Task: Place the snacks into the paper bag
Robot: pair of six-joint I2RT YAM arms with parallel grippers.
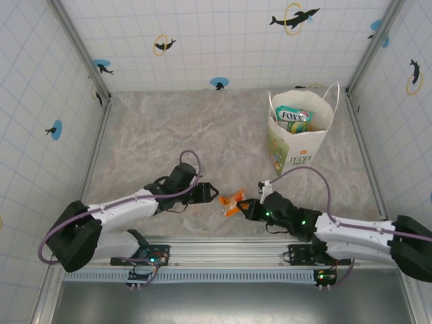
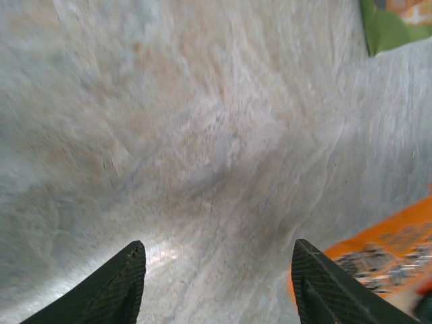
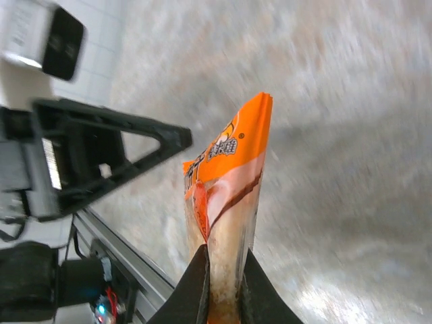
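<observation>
Apparently on the last loose snack, the right gripper [image 1: 244,208] [image 3: 225,270] pinches a small glossy orange packet [image 1: 233,202] [image 3: 226,182] by the marbled table [image 1: 169,135]'s near edge, the left gripper [image 1: 212,194] [image 2: 219,270] open and empty beside it, while green-and-white packets [image 1: 293,119] lie inside the tall white paper bag [image 1: 297,145] at the far right.

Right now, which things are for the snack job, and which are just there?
For the job: orange snack packet, pinched in the right gripper; paper bag; green-and-white packet inside it.
Just there: dolphin stickers on the walls; marbled table.
</observation>
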